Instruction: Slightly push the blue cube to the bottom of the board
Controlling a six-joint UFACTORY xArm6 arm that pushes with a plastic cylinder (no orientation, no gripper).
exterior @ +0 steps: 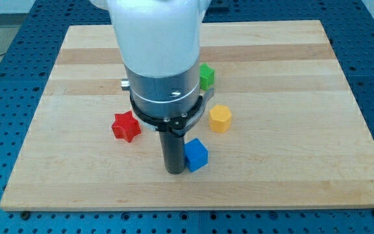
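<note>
The blue cube (197, 155) lies on the wooden board (291, 97), low and near the middle. My tip (174, 171) is down on the board right at the cube's left side, touching or almost touching it. The arm's white and grey body rises above it and hides the board behind it.
A yellow hexagonal block (220, 118) sits just above and right of the blue cube. A red star-shaped block (126, 126) lies to the left of the rod. A green block (206, 76) is partly hidden behind the arm's body. The board's bottom edge (193, 208) is close below.
</note>
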